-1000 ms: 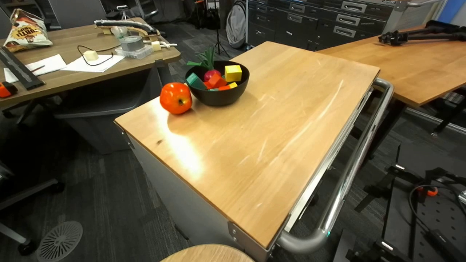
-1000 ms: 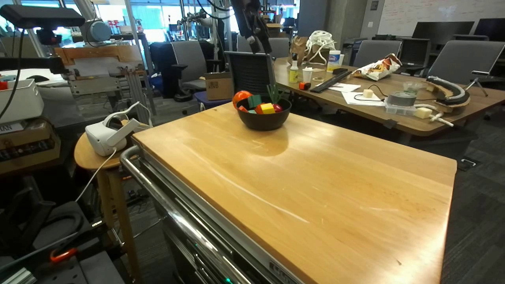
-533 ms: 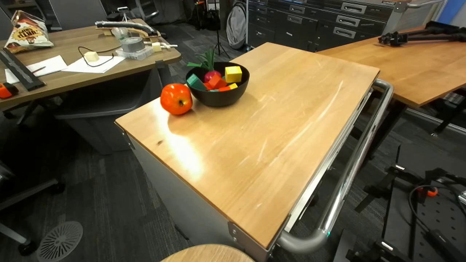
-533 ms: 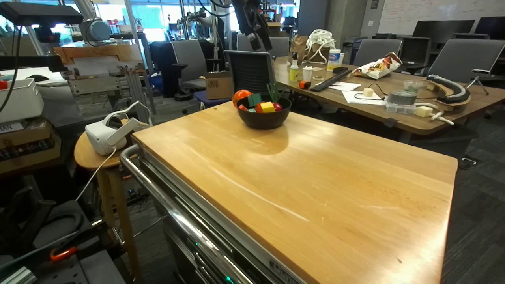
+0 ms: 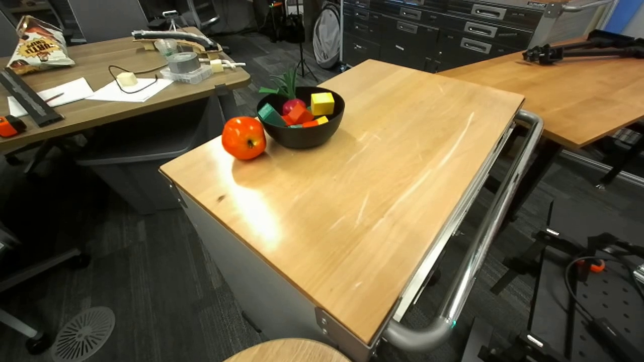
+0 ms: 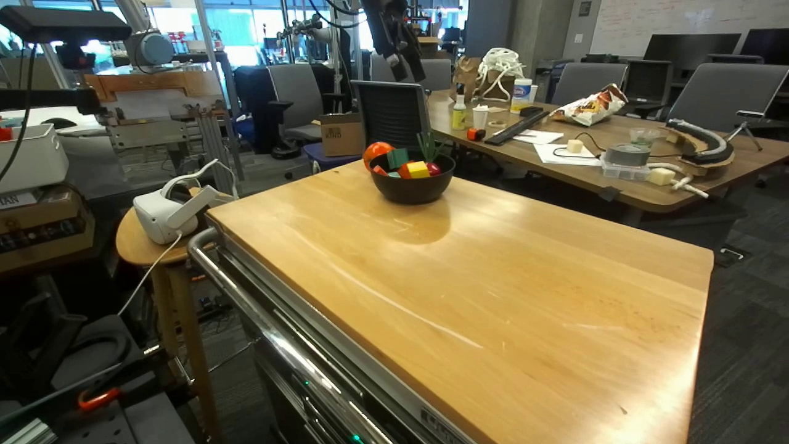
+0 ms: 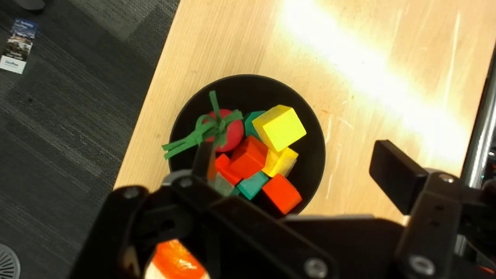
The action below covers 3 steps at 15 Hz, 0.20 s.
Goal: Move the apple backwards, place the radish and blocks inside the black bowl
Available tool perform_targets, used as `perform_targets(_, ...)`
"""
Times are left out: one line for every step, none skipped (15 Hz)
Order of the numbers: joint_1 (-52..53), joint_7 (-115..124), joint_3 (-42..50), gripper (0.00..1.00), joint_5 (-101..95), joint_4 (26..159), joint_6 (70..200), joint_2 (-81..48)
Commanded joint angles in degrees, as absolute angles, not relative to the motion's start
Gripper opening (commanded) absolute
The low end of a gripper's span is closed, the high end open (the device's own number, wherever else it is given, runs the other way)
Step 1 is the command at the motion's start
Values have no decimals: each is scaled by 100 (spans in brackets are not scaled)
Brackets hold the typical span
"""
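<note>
The apple [image 5: 244, 138] sits leftmost on the tabletop [image 5: 377, 191] in an exterior view, close to its edge; just right of it stands the black bowl [image 5: 304, 137], though you cannot tell whether they touch. Inside the bowl you have, left to right, a teal block [image 5: 270, 114], the radish [image 5: 290, 104], a red block [image 5: 300, 114] and a yellow block [image 5: 322, 103]. Your open room lies to the right: a broad bare stretch of wood running to the edge by the metal rail [image 5: 484, 246]. In an exterior view you also find a white headset [image 6: 161, 216] on a stool [image 6: 135, 250]. The wrist view shows your claw [image 7: 298, 166] spread wide, one finger [image 7: 203, 159] in front of the bowl, the other over bare wood to the right. That view alone gives you another teal block [image 7: 249, 124], between the radish and the yellow block; there the claw hides all but a piece of the apple.
</note>
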<state>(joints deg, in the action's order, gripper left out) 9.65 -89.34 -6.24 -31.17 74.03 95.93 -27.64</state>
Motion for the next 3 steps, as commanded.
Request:
perform_targets(1004,-8947,-581,100,-3095,7372,9573,-2773)
perform_targets(1004,-8947,-581,100,-3096,7372,9573,-2773)
perform_targets(1004,-8947,-581,100,-3096,7372,9573,-2773)
